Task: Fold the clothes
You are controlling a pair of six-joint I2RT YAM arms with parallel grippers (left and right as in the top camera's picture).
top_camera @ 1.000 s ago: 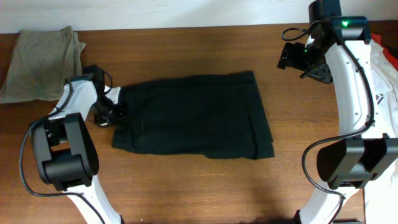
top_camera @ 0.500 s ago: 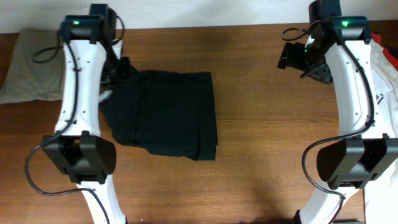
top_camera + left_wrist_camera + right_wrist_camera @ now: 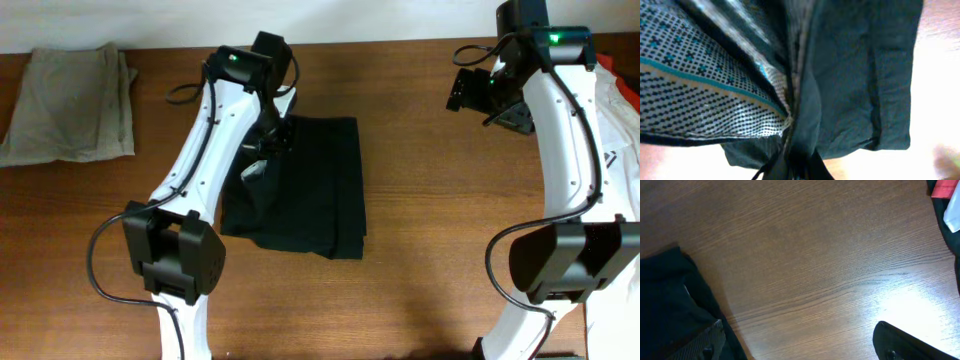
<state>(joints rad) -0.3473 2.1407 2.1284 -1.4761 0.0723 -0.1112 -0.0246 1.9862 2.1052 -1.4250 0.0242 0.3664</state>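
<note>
**Black garment partly folded on a wooden bench, overhead and wrist views.**

The brown wood-grain bench (image 3: 430, 280) is bare along its near edge and across the wide strip between the two arms. The black garment (image 3: 325, 195) lies left of centre as a tall dark rectangle, with a straight right edge and a rumpled near-left part. The left arm reaches from its near-left base up and over the cloth. The left end effector (image 3: 272, 135) is clenched on a gathered fold at the garment's far-left corner, where the wrist view shows a dotted, teal-striped lining (image 3: 700, 90) turned outward. The right end effector (image 3: 478, 95) hangs released, fingers spread wide, over bare wood toward the far right. A khaki garment (image 3: 70, 100) lies at the far left, and a white cloth (image 3: 615, 130) lies along the right edge.
</note>
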